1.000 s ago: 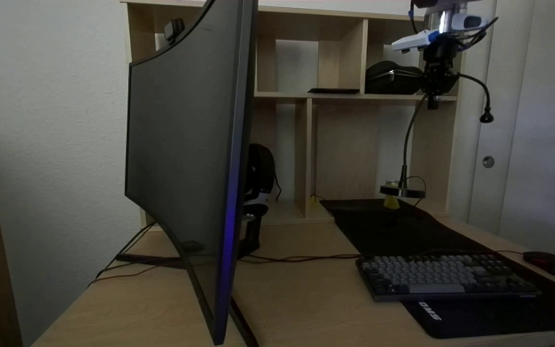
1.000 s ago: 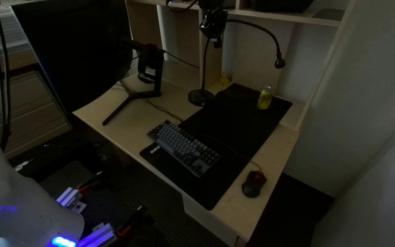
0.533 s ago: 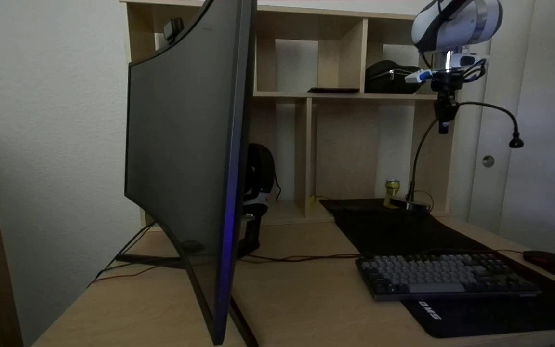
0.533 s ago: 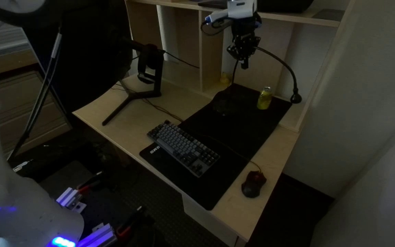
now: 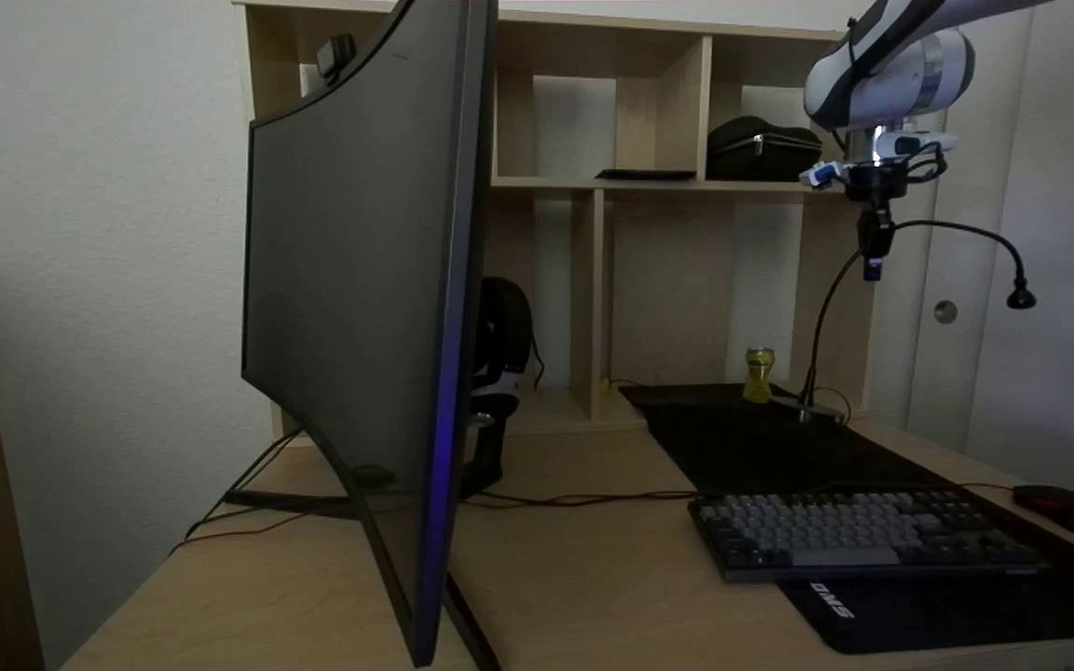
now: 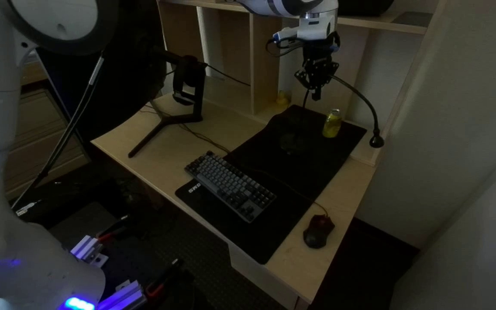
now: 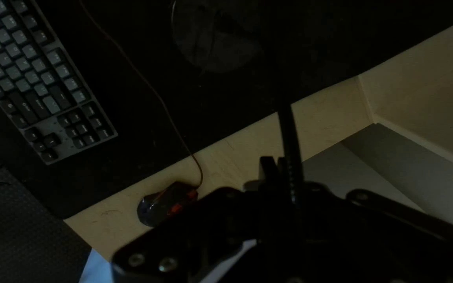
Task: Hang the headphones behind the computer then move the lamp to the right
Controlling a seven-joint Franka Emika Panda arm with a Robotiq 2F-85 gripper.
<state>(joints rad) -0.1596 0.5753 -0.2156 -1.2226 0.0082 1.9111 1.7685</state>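
Lamp (image 5: 1021, 298) is in the gripper (image 5: 873, 268), which is clamped on the bendy neck, with the head drooping off to one side. Round base is over the black mat (image 6: 304, 172), near the yellow can (image 6: 332, 125), but honestly I can't tell if it's touching the mat. Headphones (image 5: 511, 312) hang on the stand (image 6: 198, 107) behind the monitor (image 5: 360, 242), you can see them in both exterior views. Keyboard (image 6: 230, 185) sits mostly on the mat, and the mouse (image 6: 318, 232) is on bare desk (image 5: 593, 568) just beside it.
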